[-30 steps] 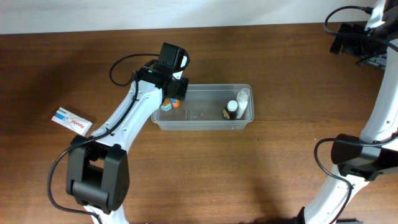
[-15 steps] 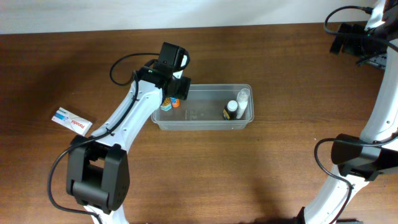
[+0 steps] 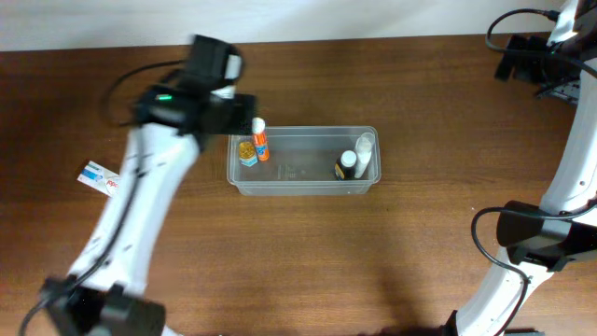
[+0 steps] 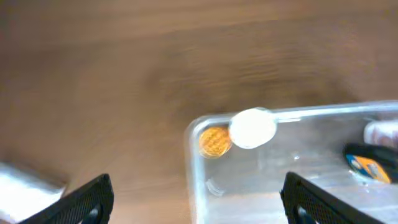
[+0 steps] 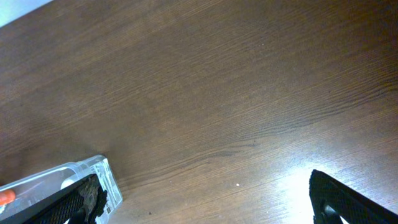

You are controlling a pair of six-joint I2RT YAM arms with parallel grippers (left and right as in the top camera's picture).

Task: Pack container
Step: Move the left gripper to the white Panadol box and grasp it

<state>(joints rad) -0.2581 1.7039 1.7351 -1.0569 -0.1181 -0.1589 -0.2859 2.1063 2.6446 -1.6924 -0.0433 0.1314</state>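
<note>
The clear container (image 3: 303, 177) lies mid-table. At its left end stand a white-topped orange stick (image 3: 260, 140) and a small orange-yellow jar (image 3: 246, 152). At its right end are a black bottle with a white cap (image 3: 346, 165) and a white bottle (image 3: 364, 147). My left gripper (image 3: 239, 116) is open and empty, just above and left of the container's left end. The left wrist view shows the open jaws (image 4: 202, 208) over the container's left rim (image 4: 193, 162), with the stick's white top (image 4: 252, 129) and the jar (image 4: 214, 142). My right gripper (image 3: 539, 65) is open, far right.
A white and blue packet (image 3: 101, 178) lies on the table at the left, and shows blurred in the left wrist view (image 4: 25, 180). The right wrist view has open jaws (image 5: 214, 202) over bare wood, with the container's end (image 5: 93, 177) at lower left.
My left gripper has let go of the orange stick, which now stands in the container's left end. The left arm has swung up and to the left. The right arm has not moved.
</note>
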